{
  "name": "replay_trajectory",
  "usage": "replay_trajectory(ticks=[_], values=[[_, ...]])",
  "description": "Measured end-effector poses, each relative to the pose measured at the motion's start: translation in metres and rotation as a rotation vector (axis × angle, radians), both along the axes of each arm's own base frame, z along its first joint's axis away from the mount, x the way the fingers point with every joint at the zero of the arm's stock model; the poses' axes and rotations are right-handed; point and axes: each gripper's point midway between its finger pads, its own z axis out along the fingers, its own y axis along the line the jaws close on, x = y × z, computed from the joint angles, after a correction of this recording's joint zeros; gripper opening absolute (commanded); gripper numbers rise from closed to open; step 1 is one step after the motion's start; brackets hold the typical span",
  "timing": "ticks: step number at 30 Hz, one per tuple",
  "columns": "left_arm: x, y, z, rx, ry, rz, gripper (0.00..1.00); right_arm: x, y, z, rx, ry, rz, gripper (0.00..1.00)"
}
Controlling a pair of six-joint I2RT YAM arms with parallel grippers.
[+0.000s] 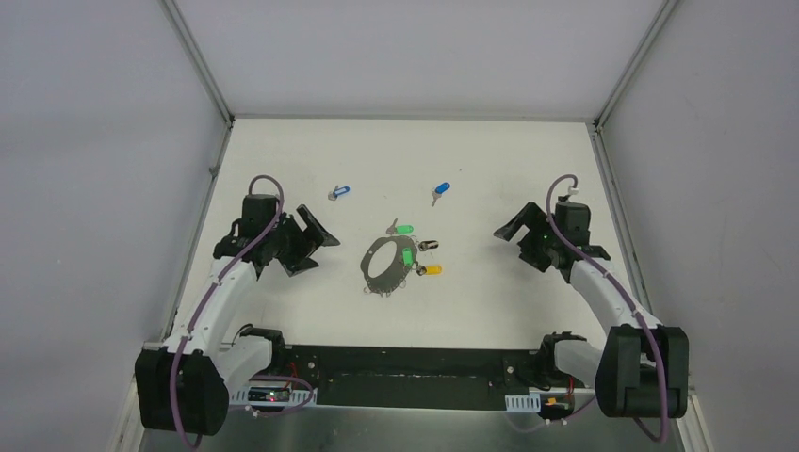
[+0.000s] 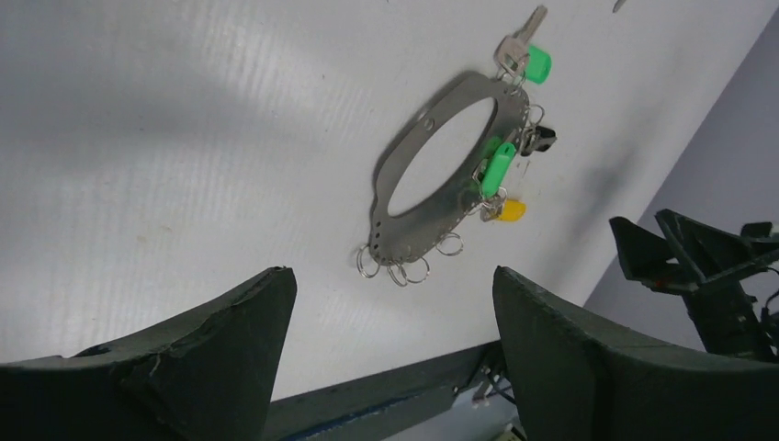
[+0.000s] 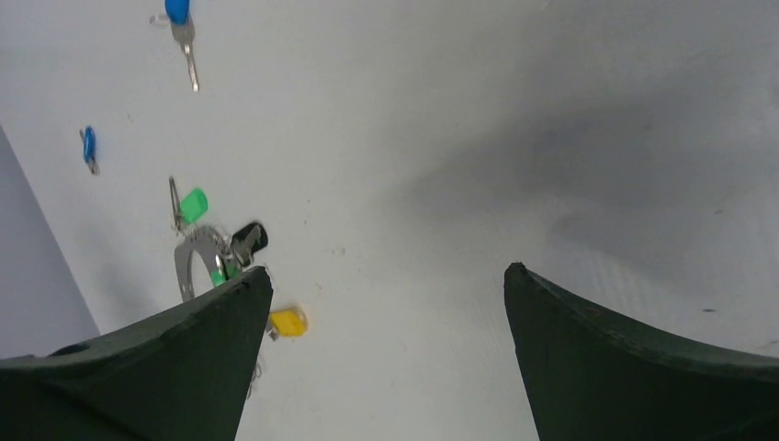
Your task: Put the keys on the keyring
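- left claw (image 1: 309, 245): wide, empty, above bench (image 1: 490, 169), left of keyring (image 2: 409, 241).
- right claw (image 1: 520, 235): wide, empty, right of keyring.
- keyring: flat mid-bench between claws; green keys (image 1: 407, 255), yellow key (image 1: 432, 269) at its rim.
- blue keys (image 1: 440, 190): two, loose, farther back.

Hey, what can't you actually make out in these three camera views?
Right wrist view: the thin grey metal keyring and the yellow-tagged key are partly hidden behind the right gripper; one blue-tagged key is cut by the top edge.
Top view: too small to tell whether the upper green-tagged key is clipped on.
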Motion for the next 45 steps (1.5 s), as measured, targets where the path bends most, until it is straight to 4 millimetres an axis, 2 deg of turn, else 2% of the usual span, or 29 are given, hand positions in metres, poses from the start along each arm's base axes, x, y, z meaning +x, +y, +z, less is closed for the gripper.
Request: replay_trajectory(ticks=[5, 9, 13, 16, 19, 22, 28, 33, 45], values=[[-0.001, -0.027, -0.014, -0.105, 0.062, -0.081, 0.74, -0.021, 0.047, -0.009, 0.037, 0.058, 0.168, 0.99], [-0.002, -0.054, -0.029, -0.104, 0.124, -0.182, 0.62, -0.037, 0.077, -0.018, 0.039, 0.106, 0.284, 0.98], [0.003, -0.088, -0.034, -0.074, 0.152, -0.306, 0.6, -0.05, 0.108, -0.03, 0.037, 0.186, 0.395, 0.98], [0.01, -0.104, -0.039, -0.017, 0.154, -0.367, 0.6, -0.055, 0.133, -0.035, 0.034, 0.226, 0.472, 0.95], [0.016, -0.109, -0.052, 0.083, 0.172, -0.394, 0.61, -0.06, 0.157, -0.037, 0.037, 0.256, 0.535, 0.95], [0.017, -0.106, -0.064, 0.195, 0.206, -0.412, 0.62, -0.063, 0.173, -0.037, 0.034, 0.265, 0.574, 0.95], [0.011, -0.09, -0.091, 0.37, 0.283, -0.416, 0.64, -0.065, 0.183, -0.037, 0.028, 0.276, 0.599, 0.95], [0.005, -0.083, -0.105, 0.471, 0.333, -0.437, 0.61, -0.066, 0.184, -0.037, 0.027, 0.281, 0.603, 0.94], [-0.001, -0.092, -0.111, 0.575, 0.365, -0.487, 0.52, -0.073, 0.191, -0.035, 0.062, 0.299, 0.641, 0.93]])
